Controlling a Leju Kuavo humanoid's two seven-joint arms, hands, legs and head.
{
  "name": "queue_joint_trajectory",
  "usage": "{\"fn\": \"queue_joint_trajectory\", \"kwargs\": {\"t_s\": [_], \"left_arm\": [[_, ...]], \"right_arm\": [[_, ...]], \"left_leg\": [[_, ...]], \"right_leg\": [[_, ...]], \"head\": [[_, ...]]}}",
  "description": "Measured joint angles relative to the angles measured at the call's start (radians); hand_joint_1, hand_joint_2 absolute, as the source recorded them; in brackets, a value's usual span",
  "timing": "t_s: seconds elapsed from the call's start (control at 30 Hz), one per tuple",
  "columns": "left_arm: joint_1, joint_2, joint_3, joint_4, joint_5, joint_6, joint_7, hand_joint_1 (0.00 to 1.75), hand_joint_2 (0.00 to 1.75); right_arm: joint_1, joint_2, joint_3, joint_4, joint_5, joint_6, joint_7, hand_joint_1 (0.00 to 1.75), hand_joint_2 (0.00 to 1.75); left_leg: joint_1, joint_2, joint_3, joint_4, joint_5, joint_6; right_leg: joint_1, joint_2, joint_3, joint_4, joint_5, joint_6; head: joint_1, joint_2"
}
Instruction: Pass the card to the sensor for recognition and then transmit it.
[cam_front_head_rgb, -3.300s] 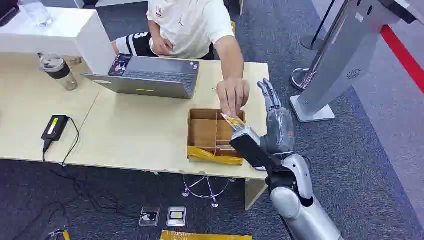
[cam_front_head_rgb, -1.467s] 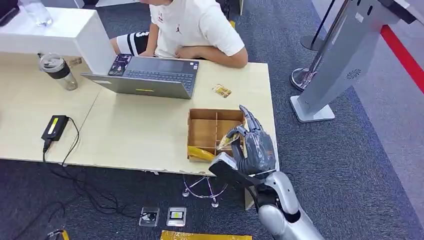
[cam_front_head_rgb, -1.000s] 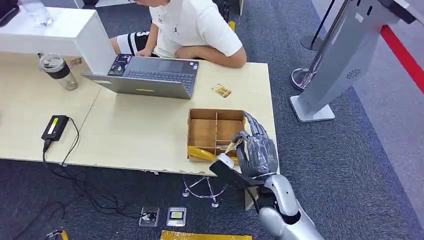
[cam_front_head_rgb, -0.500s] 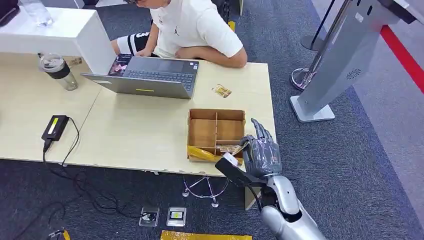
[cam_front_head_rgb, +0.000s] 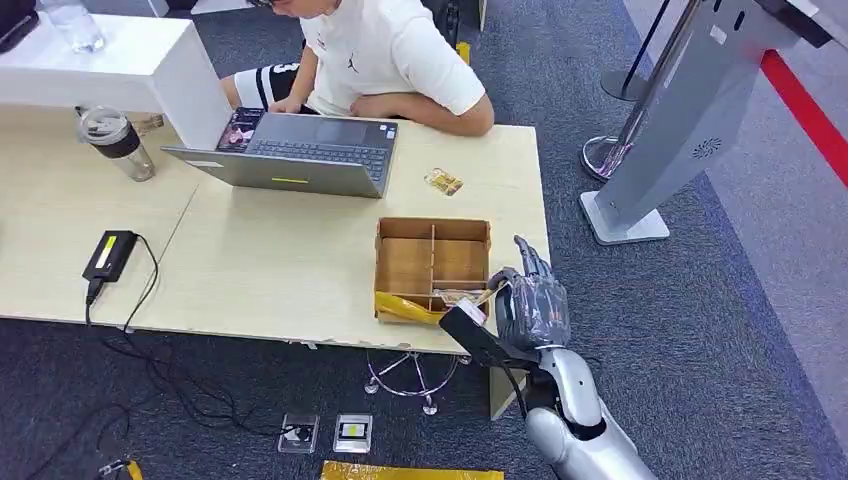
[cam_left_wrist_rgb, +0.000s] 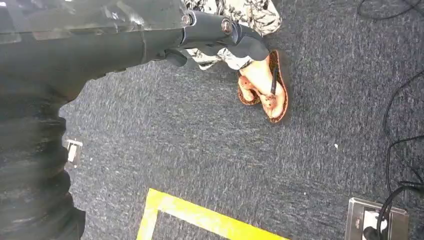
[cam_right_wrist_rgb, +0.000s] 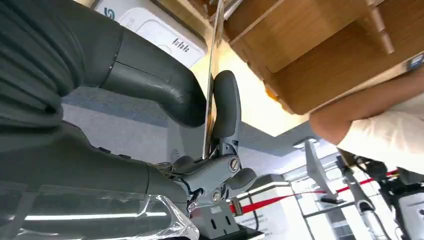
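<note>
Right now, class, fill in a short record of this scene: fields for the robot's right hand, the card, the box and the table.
right hand: grey right hand at the table's near right corner
card: thin yellowish card pinched between thumb and fingers
box: brown cardboard divided box, beside the hand
table: pale wooden table with grey open laptop

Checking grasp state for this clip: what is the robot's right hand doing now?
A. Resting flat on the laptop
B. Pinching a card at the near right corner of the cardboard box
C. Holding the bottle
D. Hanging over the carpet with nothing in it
B: the right hand pinches a thin card between thumb and fingers, by the cardboard box.
</note>
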Motion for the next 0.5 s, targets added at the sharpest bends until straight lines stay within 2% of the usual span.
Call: {"fn": "queue_joint_trajectory", "kwargs": {"t_s": [0.17, 0.3, 0.5], "left_arm": [[0.0, -0.001, 0.0, 0.0, 0.001, 0.0, 0.001, 0.0, 1.75], [0.001, -0.003, 0.0, -0.003, 0.001, 0.0, 0.008, 0.0, 1.75], [0.004, -0.003, 0.0, -0.008, 0.0, 0.0, 0.008, 0.0, 1.75]], "right_arm": [[-0.001, 0.0, -0.009, 0.008, -0.003, -0.002, 0.003, 1.75, 1.75], [-0.001, -0.01, -0.084, 0.027, -0.015, -0.011, 0.014, 1.75, 1.75], [-0.002, -0.01, -0.119, 0.032, -0.033, -0.019, 0.015, 1.75, 1.75]], "left_leg": [[0.0, 0.0, 0.0, 0.0, 0.0, 0.0], [0.0, 0.0, 0.0, 0.0, 0.0, 0.0], [0.0, 0.0, 0.0, 0.0, 0.0, 0.0]], "right_leg": [[0.0, 0.0, 0.0, 0.0, 0.0, 0.0], [0.0, 0.0, 0.0, 0.0, 0.0, 0.0], [0.0, 0.0, 0.0, 0.0, 0.0, 0.0]], "head": [[0.0, 0.0], [0.0, 0.0], [0.0, 0.0]]}}
